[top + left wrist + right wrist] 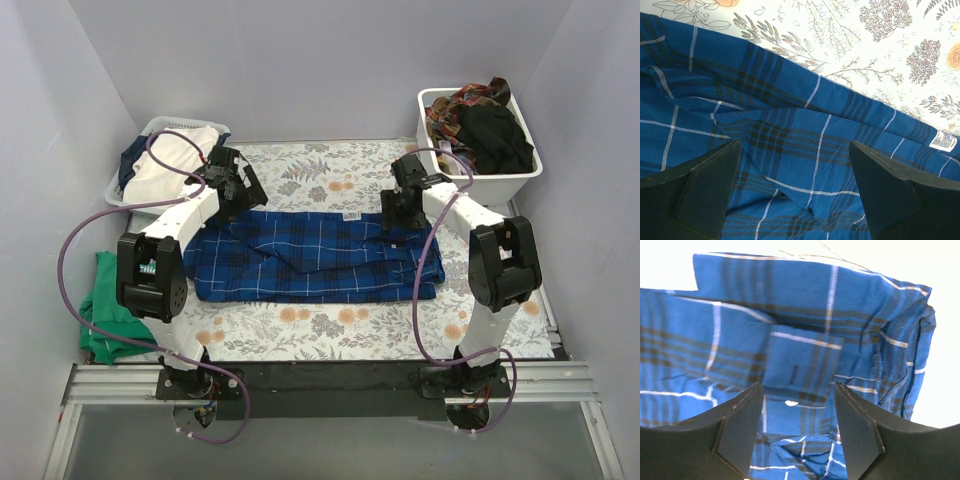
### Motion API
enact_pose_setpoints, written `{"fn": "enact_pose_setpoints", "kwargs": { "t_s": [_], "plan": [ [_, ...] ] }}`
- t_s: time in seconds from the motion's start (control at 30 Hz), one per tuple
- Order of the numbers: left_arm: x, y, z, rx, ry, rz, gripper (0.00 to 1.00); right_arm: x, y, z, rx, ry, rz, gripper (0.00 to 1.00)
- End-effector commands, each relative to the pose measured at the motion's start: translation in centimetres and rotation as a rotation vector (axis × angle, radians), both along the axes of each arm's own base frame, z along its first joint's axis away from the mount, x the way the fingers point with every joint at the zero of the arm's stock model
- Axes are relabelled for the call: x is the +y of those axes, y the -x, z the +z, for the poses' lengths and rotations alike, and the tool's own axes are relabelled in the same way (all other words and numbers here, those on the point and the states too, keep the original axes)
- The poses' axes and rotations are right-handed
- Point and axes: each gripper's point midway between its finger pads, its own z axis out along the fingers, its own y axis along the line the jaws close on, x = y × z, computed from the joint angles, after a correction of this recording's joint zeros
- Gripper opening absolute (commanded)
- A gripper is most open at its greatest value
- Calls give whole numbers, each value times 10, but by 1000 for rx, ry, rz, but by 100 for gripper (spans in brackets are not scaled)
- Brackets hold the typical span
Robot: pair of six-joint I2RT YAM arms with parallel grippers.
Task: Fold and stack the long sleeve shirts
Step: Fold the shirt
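The dark blue plaid cloth shirt with thin white grid lines (318,262) lies folded into a wide flat band across the middle of the grey-and-orange floral table cloth (330,325). The left gripper (240,190) hangs over the band's far left edge, its black fingers (705,195) spread wide and released, with nothing between them. A small white label (944,141) shows at the band's back edge, right of its middle. The right gripper (402,212) hangs over the far right end, jaws likewise apart and empty, above a sleeve cuff. A white slatted laundry basket (185,122) stands at the back left and a white plastic bin (500,185) of dark clothes at the back right. A green garment (105,315) lies at the left edge.
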Motion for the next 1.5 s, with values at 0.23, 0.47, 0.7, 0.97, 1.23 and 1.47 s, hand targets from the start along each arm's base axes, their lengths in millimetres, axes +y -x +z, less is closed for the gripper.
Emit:
{"fn": "enact_pose_setpoints", "kwargs": {
  "t_s": [0.23,0.47,0.7,0.97,1.23,1.47],
  "plan": [
    [3,5,0,10,0,0,98,-7,-3,-26,85,-59,-36,66],
    [5,6,-4,21,-9,3,98,5,-3,-27,75,-123,-5,65],
    [5,6,-8,31,-13,3,98,3,-1,-27,80,-119,-25,38],
    [6,6,-12,40,-21,5,98,-13,-8,2,-9,-59,-78,1],
    [7,11,-21,66,-29,1,98,-14,-21,50,-141,-67,-70,1],
    [10,21,-37,97,-36,20,98,-16,-37,52,-158,-45,-80,1]
  ]
}}
